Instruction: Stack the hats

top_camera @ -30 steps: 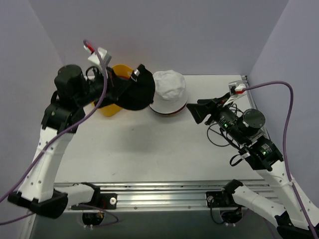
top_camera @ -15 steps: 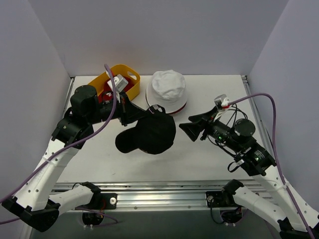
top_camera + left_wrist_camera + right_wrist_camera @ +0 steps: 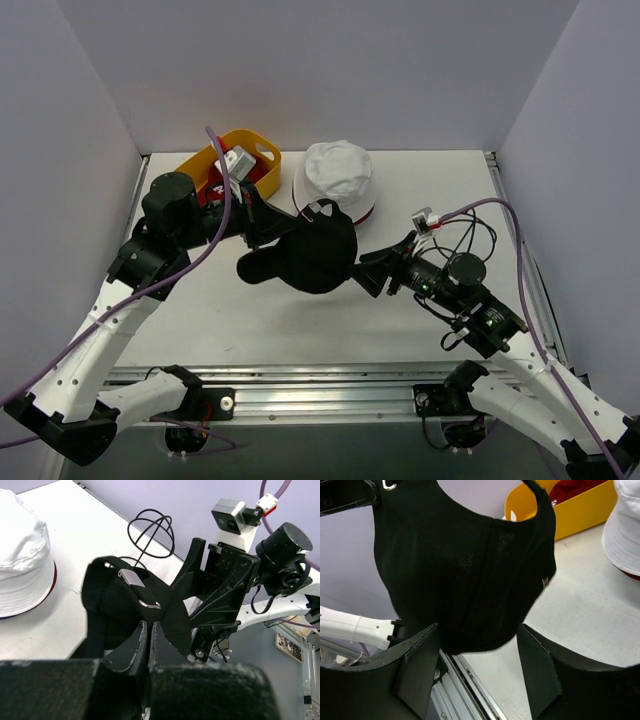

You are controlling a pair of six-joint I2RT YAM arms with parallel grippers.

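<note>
My left gripper [image 3: 283,232] is shut on the black cap [image 3: 312,252] and holds it in the air over the middle of the table. The left wrist view shows the fingers [image 3: 134,645] pinching the cap [image 3: 115,600] near its buckled back strap. My right gripper [image 3: 362,268] is open at the cap's right side. In the right wrist view its jaws [image 3: 479,627] stand apart, one on each side of the cap's hanging crown [image 3: 465,565], without closing on it. The white bucket hat [image 3: 338,175] sits on a maroon hat [image 3: 357,216] at the back. A red cap [image 3: 211,189] lies in the yellow basket [image 3: 262,150].
The yellow basket stands at the back left, close to the left arm. The right arm's loose black cables show beyond the cap in the left wrist view. The right arm's purple cable [image 3: 470,208] loops over the right side. The blue hat is not in view.
The left arm has carried the black cap from beside the basket out over the middle of the table. The right gripper has moved left, and its open jaws now flank the cap.
</note>
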